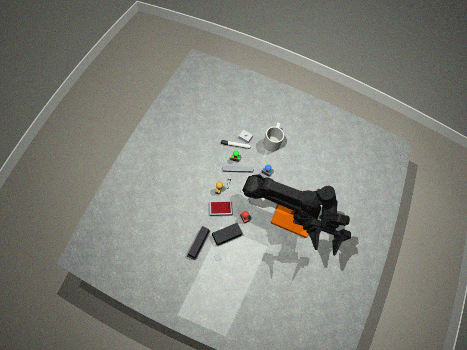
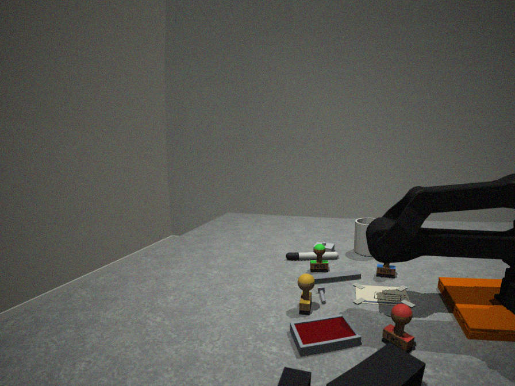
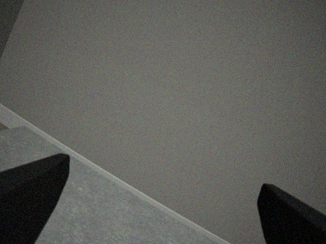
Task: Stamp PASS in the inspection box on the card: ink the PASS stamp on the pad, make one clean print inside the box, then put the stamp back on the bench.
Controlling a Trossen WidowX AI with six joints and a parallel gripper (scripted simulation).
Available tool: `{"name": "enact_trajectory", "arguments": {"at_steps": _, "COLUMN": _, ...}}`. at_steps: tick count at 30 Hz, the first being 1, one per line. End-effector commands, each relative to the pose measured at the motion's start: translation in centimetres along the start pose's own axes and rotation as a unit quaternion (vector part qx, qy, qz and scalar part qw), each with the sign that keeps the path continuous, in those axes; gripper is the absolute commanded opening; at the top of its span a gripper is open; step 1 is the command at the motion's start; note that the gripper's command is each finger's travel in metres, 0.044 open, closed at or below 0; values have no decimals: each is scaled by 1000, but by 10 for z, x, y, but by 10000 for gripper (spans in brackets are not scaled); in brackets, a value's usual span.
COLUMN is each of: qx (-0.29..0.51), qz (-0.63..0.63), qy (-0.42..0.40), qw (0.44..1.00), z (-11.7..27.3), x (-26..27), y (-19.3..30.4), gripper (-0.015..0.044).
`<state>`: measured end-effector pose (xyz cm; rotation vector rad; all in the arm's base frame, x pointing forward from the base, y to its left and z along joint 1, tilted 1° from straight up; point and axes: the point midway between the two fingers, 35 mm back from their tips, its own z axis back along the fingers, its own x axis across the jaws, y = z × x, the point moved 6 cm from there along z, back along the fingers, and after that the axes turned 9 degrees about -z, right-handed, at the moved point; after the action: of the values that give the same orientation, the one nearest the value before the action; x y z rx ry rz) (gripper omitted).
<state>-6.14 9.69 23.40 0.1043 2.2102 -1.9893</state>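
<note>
Mid-frame, top view, left to right: yellow stamp (image 1: 219,186) (image 2: 305,283), green stamp (image 1: 235,154) (image 2: 319,265), red stamp (image 1: 244,215) (image 2: 401,315), blue stamp (image 1: 267,168) (image 2: 385,271); PASS among them, lettering unclear. Likely light, stiff, knob slippery; best pinched at neck. Ink pad (image 1: 221,213) (image 2: 330,346), centre: red inside. Mug (image 1: 271,144) (image 2: 361,239), right of centre: nothing visible inside. Gripper (image 1: 324,251) (image 3: 165,180), lower right: nearly fully spread, holding nothing.

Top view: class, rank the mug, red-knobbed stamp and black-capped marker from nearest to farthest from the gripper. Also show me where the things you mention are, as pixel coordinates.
1. Red-knobbed stamp (image 1: 245,216) (image 2: 399,328): left of the gripper (image 1: 326,251) (image 3: 164,176).
2. Mug (image 1: 273,144) (image 2: 361,237): upper left.
3. Marker (image 1: 238,145) (image 2: 313,255): farther left.
</note>
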Motion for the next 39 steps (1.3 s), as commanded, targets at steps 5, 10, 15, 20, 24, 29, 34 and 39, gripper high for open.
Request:
{"name": "enact_trajectory", "arguments": {"at_steps": 5, "qx": 0, "qz": 49, "qy": 37, "qw": 998, "z": -12, "x": -6, "y": -14, "gripper": 269}}
{"name": "enact_trajectory", "arguments": {"at_steps": 10, "qx": 33, "qz": 112, "qy": 103, "qw": 988, "z": -33, "x": -19, "y": -29, "gripper": 214}}
{"name": "enact_trajectory", "arguments": {"at_steps": 15, "qx": 79, "qz": 161, "qy": 153, "qw": 972, "z": -56, "x": -35, "y": -38, "gripper": 214}}
{"name": "enact_trajectory", "arguments": {"at_steps": 20, "qx": 145, "qz": 195, "qy": 203, "qw": 948, "z": -79, "x": -59, "y": -42, "gripper": 214}}
{"name": "enact_trajectory", "arguments": {"at_steps": 24, "qx": 206, "qz": 210, "qy": 244, "qw": 924, "z": -96, "x": -84, "y": -42, "gripper": 214}}
{"name": "enact_trajectory", "arguments": {"at_steps": 29, "qx": 289, "qz": 208, "qy": 292, "qw": 888, "z": -111, "x": -125, "y": -36, "gripper": 214}}
{"name": "enact_trajectory", "arguments": {"at_steps": 34, "qx": 373, "qz": 184, "qy": 337, "qw": 845, "z": -118, "x": -173, "y": -27, "gripper": 214}}
{"name": "enact_trajectory", "arguments": {"at_steps": 39, "qx": 453, "qz": 134, "qy": 379, "qw": 795, "z": -111, "x": -228, "y": -13, "gripper": 214}}
